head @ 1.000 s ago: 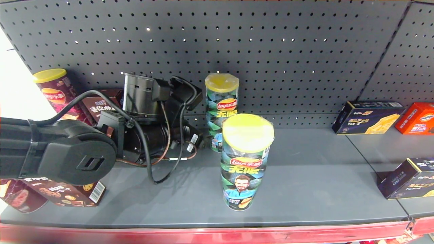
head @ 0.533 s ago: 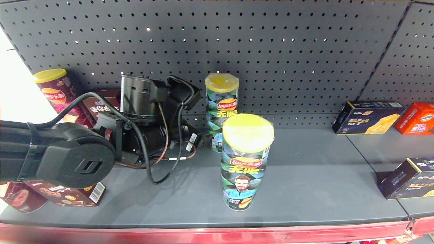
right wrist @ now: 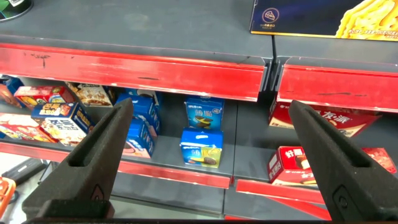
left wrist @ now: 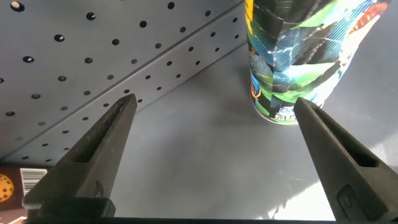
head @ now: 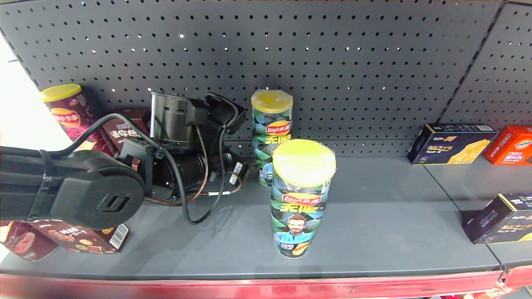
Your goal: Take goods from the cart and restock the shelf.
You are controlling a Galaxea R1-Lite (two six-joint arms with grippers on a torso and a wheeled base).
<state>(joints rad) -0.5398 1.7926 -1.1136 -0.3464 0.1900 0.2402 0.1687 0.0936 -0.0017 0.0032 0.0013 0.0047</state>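
Observation:
Two green chip cans with yellow lids stand on the grey shelf [head: 374, 216]. One can [head: 271, 128] is at the back by the pegboard, the other [head: 302, 199] nearer the front edge. My left arm [head: 178, 145] lies over the shelf's left half, its wrist just left of the back can. In the left wrist view my left gripper [left wrist: 214, 106] is open and holds nothing; the back can [left wrist: 298, 56] stands just past one fingertip, not between the fingers. My right gripper [right wrist: 210, 111] is open and empty, facing lower shelves.
A maroon can [head: 66, 112], a brown box [head: 124, 128] and a cookie box [head: 79, 238] crowd the shelf's left end. Dark boxes [head: 451, 143] [head: 498, 218] and an orange box [head: 511, 145] sit at the right. Red-edged lower shelves [right wrist: 137, 65] hold several snack boxes.
My left wrist swayed slightly left, then came back to the right. Both green cans have stayed where they were.

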